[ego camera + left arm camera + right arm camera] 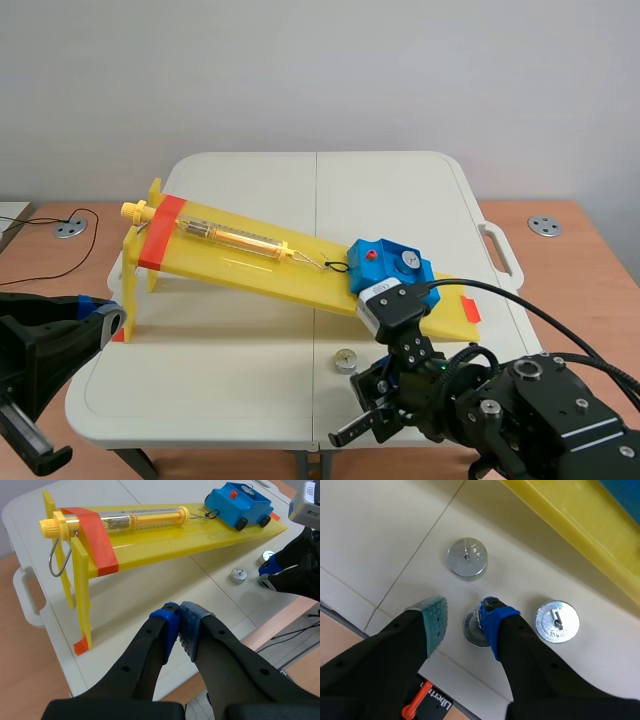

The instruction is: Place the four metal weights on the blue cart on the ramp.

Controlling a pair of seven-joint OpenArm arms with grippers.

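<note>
The blue cart point(388, 265) stands low on the yellow ramp point(250, 262), hooked to a spring scale point(235, 238); one metal weight point(408, 260) sits on top of it. My right gripper point(462, 622) is open over the table in front of the ramp, its fingers straddling a weight point(473, 628) that lies close to the blue-padded finger point(492, 620). A second weight point(467, 557) lies ahead of it and a third weight point(557, 621) beside it. My left gripper point(179, 615) is shut on nothing, held off the ramp's raised end.
The ramp's tall legs point(82, 595) stand near the left edge of the white folding table point(200, 380). The right arm point(520, 400) fills the front right corner. A carry handle point(500, 250) sticks out at the table's right side.
</note>
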